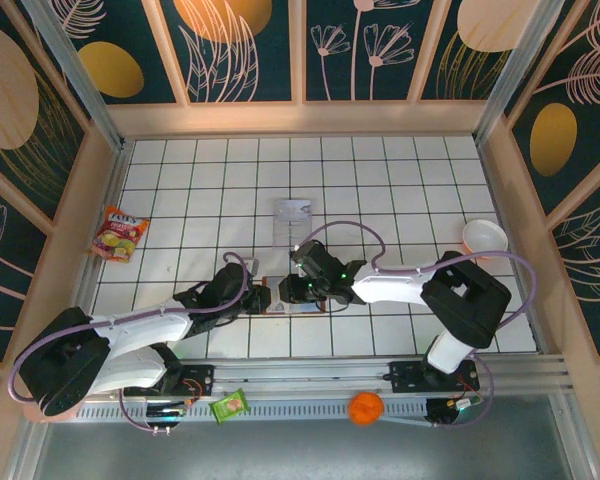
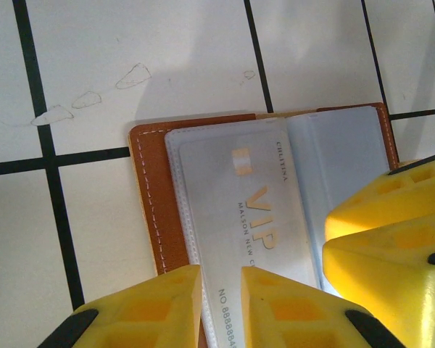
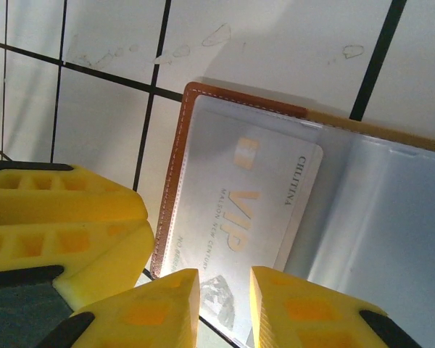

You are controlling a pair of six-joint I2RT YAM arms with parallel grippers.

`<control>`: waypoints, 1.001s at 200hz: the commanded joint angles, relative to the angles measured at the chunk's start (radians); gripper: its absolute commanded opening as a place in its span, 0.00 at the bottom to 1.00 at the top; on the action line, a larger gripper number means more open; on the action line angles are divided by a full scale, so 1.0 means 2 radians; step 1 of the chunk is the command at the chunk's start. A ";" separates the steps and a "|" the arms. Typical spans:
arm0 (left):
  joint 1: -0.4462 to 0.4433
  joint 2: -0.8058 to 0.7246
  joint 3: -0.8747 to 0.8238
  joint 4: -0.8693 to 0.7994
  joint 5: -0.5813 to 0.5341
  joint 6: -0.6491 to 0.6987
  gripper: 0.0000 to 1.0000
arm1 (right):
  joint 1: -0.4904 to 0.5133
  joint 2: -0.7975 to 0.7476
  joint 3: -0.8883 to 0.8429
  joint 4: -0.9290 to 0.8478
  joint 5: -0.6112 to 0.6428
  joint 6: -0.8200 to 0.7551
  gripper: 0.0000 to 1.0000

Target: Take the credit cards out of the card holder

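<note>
The card holder [image 1: 280, 306] lies open and flat on the tiled table, brown leather [image 2: 148, 196] framing clear pale sleeves [image 3: 171, 181]. A silver credit card [image 2: 239, 210] printed "VIP" sits in the left sleeve. In the right wrist view the credit card's [image 3: 246, 196] near end lies within the holder's edge. My left gripper [image 2: 221, 290] stands on the holder's near end, its jaws a narrow gap apart over the sleeve edge. My right gripper [image 3: 225, 290] is over the card's near end, jaws slightly parted. The two grippers [image 1: 258, 297] [image 1: 295, 290] nearly touch.
A clear pale rectangular piece [image 1: 293, 222] lies just beyond the holder. A snack packet [image 1: 120, 233] is at the far left and a white bowl [image 1: 483, 236] at the right. A green packet [image 1: 230, 405] and an orange ball [image 1: 365, 408] rest on the front rail.
</note>
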 commanded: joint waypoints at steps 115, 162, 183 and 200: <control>-0.002 0.004 -0.008 -0.001 -0.003 0.001 0.22 | 0.013 0.022 0.023 -0.063 0.079 0.013 0.25; -0.002 0.000 -0.006 0.001 -0.001 0.005 0.23 | 0.034 -0.009 0.021 -0.074 0.144 0.012 0.27; -0.001 0.004 0.000 0.004 0.008 0.010 0.22 | 0.034 -0.028 0.013 -0.051 0.133 0.006 0.27; -0.002 0.008 0.003 0.000 0.007 0.012 0.22 | 0.026 -0.024 0.006 -0.025 0.088 0.004 0.26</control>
